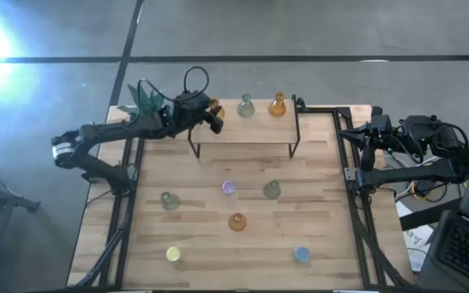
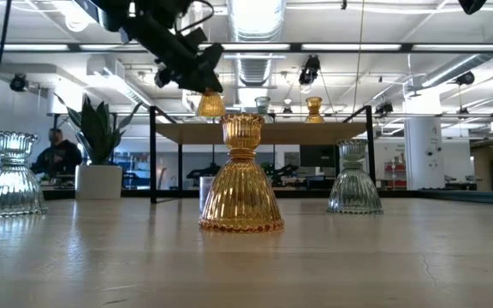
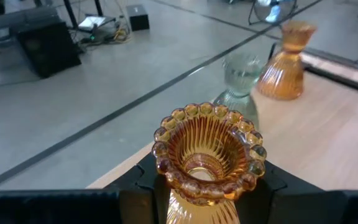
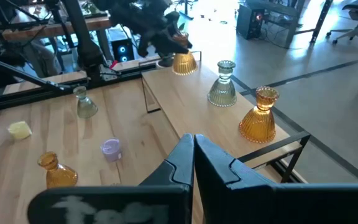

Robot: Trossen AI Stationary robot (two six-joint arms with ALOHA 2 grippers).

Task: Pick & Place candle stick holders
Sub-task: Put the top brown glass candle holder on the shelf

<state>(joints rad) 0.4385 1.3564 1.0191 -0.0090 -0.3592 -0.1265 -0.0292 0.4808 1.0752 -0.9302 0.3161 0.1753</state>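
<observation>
My left gripper [image 1: 212, 116] is shut on an amber candle stick holder [image 3: 207, 155] over the left end of the raised wooden shelf [image 1: 243, 130] at the table's far side. A grey-green holder [image 1: 245, 106] and another amber holder [image 1: 277, 104] stand on the shelf by their bases. Several holders stand on the table: grey-green [image 1: 169, 200], purple [image 1: 228, 187], grey-green [image 1: 272, 190], amber [image 1: 237, 221], yellow [image 1: 173, 255] and blue [image 1: 302, 255]. My right gripper [image 4: 193, 149] is shut and empty at the table's far right edge. My left gripper pinches the amber holder's narrow neck [image 3: 166, 202], just below its beaded rim [image 3: 166, 134], between its two fingers [image 3: 138, 186]. The fingers come from the table's left, slanting down. The holder stands upright, its wide base [image 4: 184, 67] at the shelf top; whether it touches, I cannot tell.
A potted green plant [image 1: 141, 98] stands at the far left corner, next to my left arm. The shelf's dark metal legs [image 1: 297, 138] stand on the table. Black rails [image 1: 350, 187] run along the table's sides. A person [image 2: 56, 154] sits in the room behind.
</observation>
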